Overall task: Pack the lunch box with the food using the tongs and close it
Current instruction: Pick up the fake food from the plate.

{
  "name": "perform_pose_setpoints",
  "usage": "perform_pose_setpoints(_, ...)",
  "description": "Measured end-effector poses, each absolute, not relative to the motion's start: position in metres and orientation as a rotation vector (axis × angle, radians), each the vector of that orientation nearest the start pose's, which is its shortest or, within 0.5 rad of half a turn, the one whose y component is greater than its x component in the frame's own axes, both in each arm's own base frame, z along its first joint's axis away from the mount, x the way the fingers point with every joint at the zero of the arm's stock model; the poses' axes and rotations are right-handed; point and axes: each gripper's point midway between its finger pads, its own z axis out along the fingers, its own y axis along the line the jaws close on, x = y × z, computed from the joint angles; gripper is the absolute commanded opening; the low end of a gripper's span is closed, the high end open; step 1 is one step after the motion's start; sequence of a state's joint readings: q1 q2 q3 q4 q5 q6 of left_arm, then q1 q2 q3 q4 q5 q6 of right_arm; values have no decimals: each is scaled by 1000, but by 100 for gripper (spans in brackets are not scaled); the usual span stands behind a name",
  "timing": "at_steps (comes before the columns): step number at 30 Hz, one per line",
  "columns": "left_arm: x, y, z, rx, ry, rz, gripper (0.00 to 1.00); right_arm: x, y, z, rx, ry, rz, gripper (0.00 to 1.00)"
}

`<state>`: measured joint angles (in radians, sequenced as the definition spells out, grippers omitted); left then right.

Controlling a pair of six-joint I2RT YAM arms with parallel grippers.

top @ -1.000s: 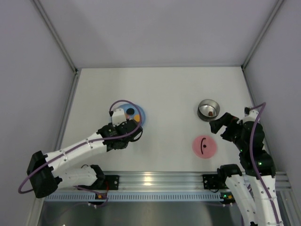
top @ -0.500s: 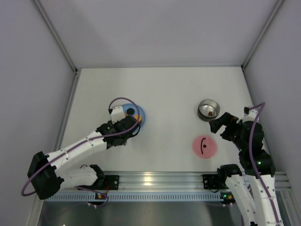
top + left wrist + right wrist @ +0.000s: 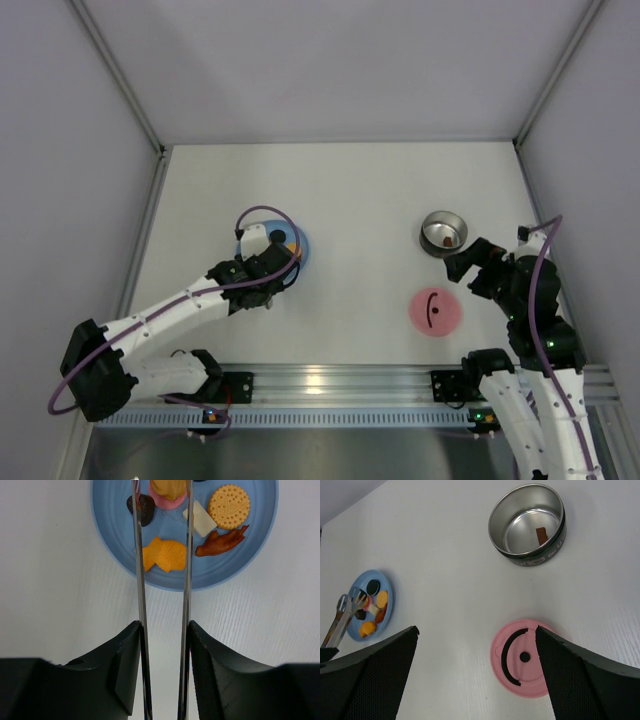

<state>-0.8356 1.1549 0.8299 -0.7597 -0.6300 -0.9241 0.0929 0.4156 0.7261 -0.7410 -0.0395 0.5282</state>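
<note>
The left tool (image 3: 164, 645) grips the tongs (image 3: 140, 580), squeezing both arms, which reach over the blue plate (image 3: 112, 550) left of the worktop's (image 3: 60, 605) middle. Food (image 3: 229, 506) lies on the plate, and an orange piece (image 3: 165, 555) shows between the arms. The right tool (image 3: 476, 630) gapes wide, holding nothing, above the lunch box (image 3: 520, 530) and pink lid (image 3: 540, 672) near the right edge. A brown piece (image 3: 541, 534) sits in the box.
</note>
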Motion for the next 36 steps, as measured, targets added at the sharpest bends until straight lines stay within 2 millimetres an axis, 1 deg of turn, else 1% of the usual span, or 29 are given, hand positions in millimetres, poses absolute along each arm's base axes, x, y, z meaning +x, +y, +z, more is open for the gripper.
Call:
perform_pose_setpoints(15,224,-138,112,-276,2366,27,45,201,48,215,411,1991,440,99)
perform_pose_setpoints(17,224,-138,112,-276,2366,27,42,201,48,215,410,1992,441,99)
perform_pose_setpoints(18,224,-138,112,-276,2366,28,38,201,48,215,409,1992,441,100)
perform_pose_setpoints(20,224,-138,112,-273,2367,29,35,201,48,215,409,1992,442,99)
perform_pose_setpoints(22,224,-138,112,-272,2367,30,29,201,48,215,409,1992,442,99)
perform_pose_setpoints(24,224,-138,112,-272,2367,31,27,201,48,215,409,1992,442,100)
perform_pose_setpoints(25,224,-138,112,-271,2367,31,23,201,48,215,409,1992,442,99)
perform_pose_setpoints(27,224,-137,113,-269,2367,33,21,201,48,215,409,1992,442,99)
perform_pose_setpoints(28,224,-137,113,-267,2367,34,18,201,48,215,409,1992,442,100)
perform_pose_setpoints(30,225,-138,118,-258,2365,33,17,201,48,215,409,1992,442,100)
perform_pose_setpoints(32,228,-141,126,-254,2355,21,16,201,48,215,410,1992,442,100)
perform_pose_setpoints(36,237,-150,151,-245,2318,-29,15,201,48,215,409,1992,442,99)
